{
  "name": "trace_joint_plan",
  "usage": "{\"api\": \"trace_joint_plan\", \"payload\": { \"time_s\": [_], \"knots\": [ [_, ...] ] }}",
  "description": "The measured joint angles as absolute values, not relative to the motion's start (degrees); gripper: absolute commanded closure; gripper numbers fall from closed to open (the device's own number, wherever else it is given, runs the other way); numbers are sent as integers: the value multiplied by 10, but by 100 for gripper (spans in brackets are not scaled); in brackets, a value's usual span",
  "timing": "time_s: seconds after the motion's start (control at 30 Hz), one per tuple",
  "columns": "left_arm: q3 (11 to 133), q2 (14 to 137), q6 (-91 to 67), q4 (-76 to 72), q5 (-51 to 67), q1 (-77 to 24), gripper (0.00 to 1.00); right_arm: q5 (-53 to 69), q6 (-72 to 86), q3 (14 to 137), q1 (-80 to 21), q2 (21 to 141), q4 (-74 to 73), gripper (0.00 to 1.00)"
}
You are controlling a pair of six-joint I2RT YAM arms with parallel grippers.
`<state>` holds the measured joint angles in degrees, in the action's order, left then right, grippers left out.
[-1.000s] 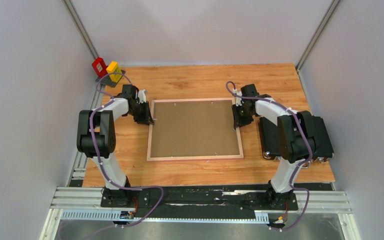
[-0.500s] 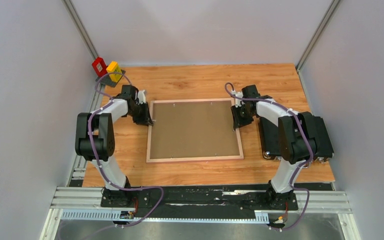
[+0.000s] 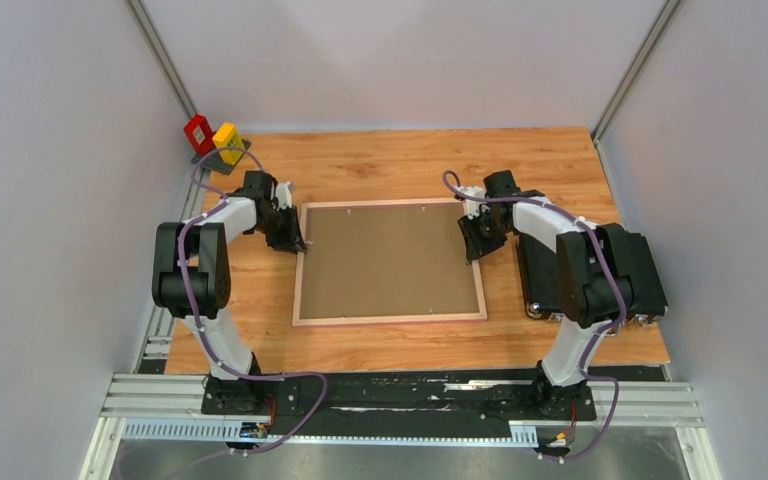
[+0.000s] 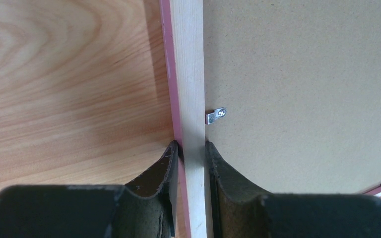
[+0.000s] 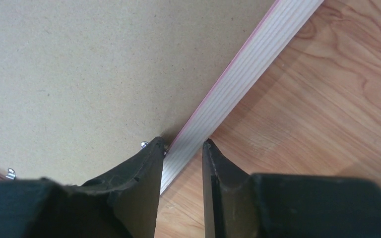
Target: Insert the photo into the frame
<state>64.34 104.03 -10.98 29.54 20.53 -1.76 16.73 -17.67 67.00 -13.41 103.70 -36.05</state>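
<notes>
The frame (image 3: 390, 319) lies face down on the table, its light wood back up, with the plain brown backing board (image 3: 390, 258) in it. The photo is hidden. My left gripper (image 3: 295, 243) is shut on the frame's left rail (image 4: 186, 59), one finger on each side, as the left wrist view (image 4: 192, 146) shows. My right gripper (image 3: 472, 250) straddles the right rail (image 5: 258, 54) near its middle. In the right wrist view (image 5: 183, 144) its fingertips touch both sides of the rail. A small metal tab (image 4: 216, 116) sits on the board's edge.
A black case (image 3: 540, 275) lies on the table right of the frame, partly under my right arm. A red block (image 3: 198, 132) and a yellow block (image 3: 227, 142) stand at the far left corner. Grey walls enclose the table.
Both grippers have shifted slightly while staying at the frame's side rails. The frame's far right corner has moved a little inward. The right arm's cable has bent further.
</notes>
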Motion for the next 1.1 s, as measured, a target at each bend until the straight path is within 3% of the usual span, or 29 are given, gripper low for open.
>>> {"api": "trace_joint_plan", "payload": {
  "time_s": [0.33, 0.77, 0.87, 0.9, 0.97, 1.1],
  "knots": [
    [646, 1042, -110, 297, 208, -18, 100, 171, -201, 676, -134, 1039, -376, 66],
    [647, 1042, -107, 299, 208, -18, 99, 189, -193, 714, -133, 1039, -400, 45],
    [648, 1042, -105, 301, 207, -19, 83, 194, -190, 723, -130, 1037, -399, 43],
    [649, 1042, -103, 302, 207, -19, 71, 196, -188, 724, -130, 1035, -400, 43],
    [649, 1042, -101, 302, 207, -19, 57, 201, -184, 725, -130, 1027, -400, 42],
    [649, 1039, -93, 303, 214, -21, 38, 214, -175, 725, -130, 1006, -400, 40]
  ]
}}
